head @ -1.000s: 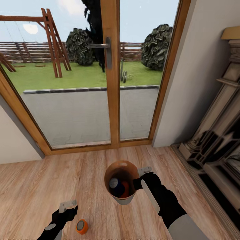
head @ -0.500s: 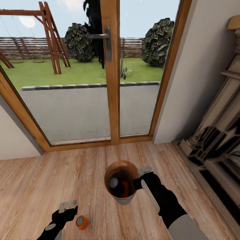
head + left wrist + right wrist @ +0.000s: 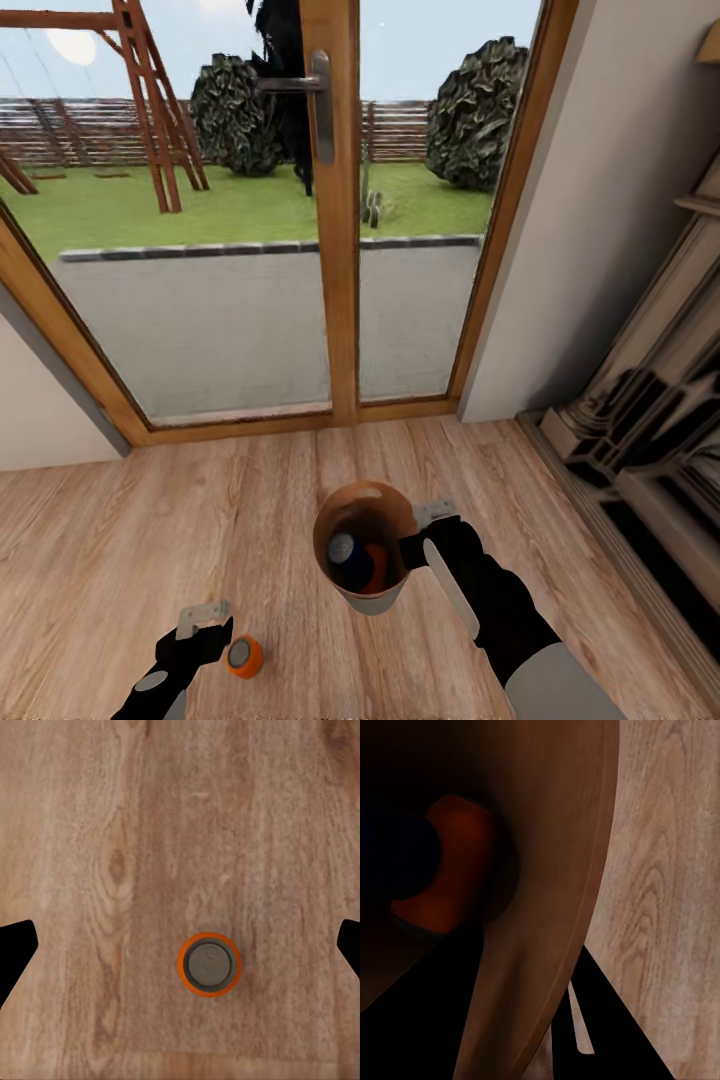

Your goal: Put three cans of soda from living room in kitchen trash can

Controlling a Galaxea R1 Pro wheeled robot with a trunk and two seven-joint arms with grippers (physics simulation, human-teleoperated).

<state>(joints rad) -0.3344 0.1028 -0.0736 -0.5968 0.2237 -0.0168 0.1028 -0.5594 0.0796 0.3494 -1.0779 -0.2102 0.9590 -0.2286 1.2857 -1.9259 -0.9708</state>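
Head view looks down over both arms toward wood-framed glass doors (image 3: 335, 210) at twelve o'clock, with a lawn and a wooden swing frame (image 3: 150, 110) beyond the glass. An off-white wall (image 3: 610, 180) runs up the two o'clock side, and a pale grey carved fireplace surround (image 3: 650, 420) stands at three o'clock.

The right claw (image 3: 425, 532) is clamped on the rim of the tash can (image 3: 365, 590), holding it above the pale wood floor (image 3: 130, 540). The bin's brown inside faces the camera. Inside it lie a dark blue can with a silver top (image 3: 343, 552) and, just beside it toward three o'clock, an orange can (image 3: 375, 565). In the right wrist view the bin's brown wall (image 3: 555, 870) curves past close to the lens, and the orange can (image 3: 454, 862) sits deep in its shadow.

The third can, orange with a grey top (image 3: 243, 656), stands upright on the floor at about seven o'clock from the bin, well apart from it. The left claw (image 3: 205, 622) hangs just above this can, with its fingers spread apart and nothing between them. In the left wrist view the can (image 3: 208, 964) is seen end-on, between the two dark fingertips (image 3: 15, 952) at the frame's edges but touching neither.
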